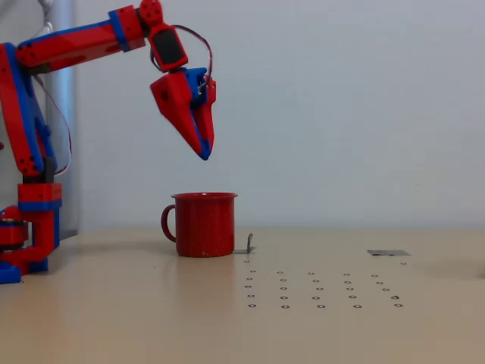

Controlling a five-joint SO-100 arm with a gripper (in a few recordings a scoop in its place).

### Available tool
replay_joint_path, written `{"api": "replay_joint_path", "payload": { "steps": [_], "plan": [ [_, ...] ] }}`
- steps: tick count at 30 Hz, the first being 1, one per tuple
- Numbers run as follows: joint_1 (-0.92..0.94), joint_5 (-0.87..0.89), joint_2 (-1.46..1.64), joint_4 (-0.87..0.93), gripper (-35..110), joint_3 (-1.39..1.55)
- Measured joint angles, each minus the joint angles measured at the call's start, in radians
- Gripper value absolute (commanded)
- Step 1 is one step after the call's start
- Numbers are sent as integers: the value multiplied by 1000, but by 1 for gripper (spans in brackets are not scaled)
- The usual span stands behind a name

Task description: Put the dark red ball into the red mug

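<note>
The red mug (204, 224) stands upright on the table, its loop handle pointing left in the fixed view. My red and blue gripper (204, 152) hangs above the mug, tips pointing down over its rim, about half a mug's height clear of it. The two fingers lie together with nothing showing between them. The dark red ball is out of view; the mug's inside is hidden from this side.
The arm's base (30, 235) stands at the left edge of the beige table. A grid of small dark rings (318, 290) marks the table in front right of the mug. A small grey metal piece (247, 244) and a flat grey patch (388, 252) lie to the right.
</note>
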Motion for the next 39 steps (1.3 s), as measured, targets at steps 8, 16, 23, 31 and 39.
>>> {"api": "replay_joint_path", "payload": {
  "steps": [8,16,23,31,39],
  "plan": [
    [152,201,431,-350,-2,531],
    [242,362,851,-500,-2,1035],
    [301,460,1123,-489,-2,1328],
    [204,703,1328,-244,-2,1424],
    [170,753,1489,-190,-2,1566]
  ]
}}
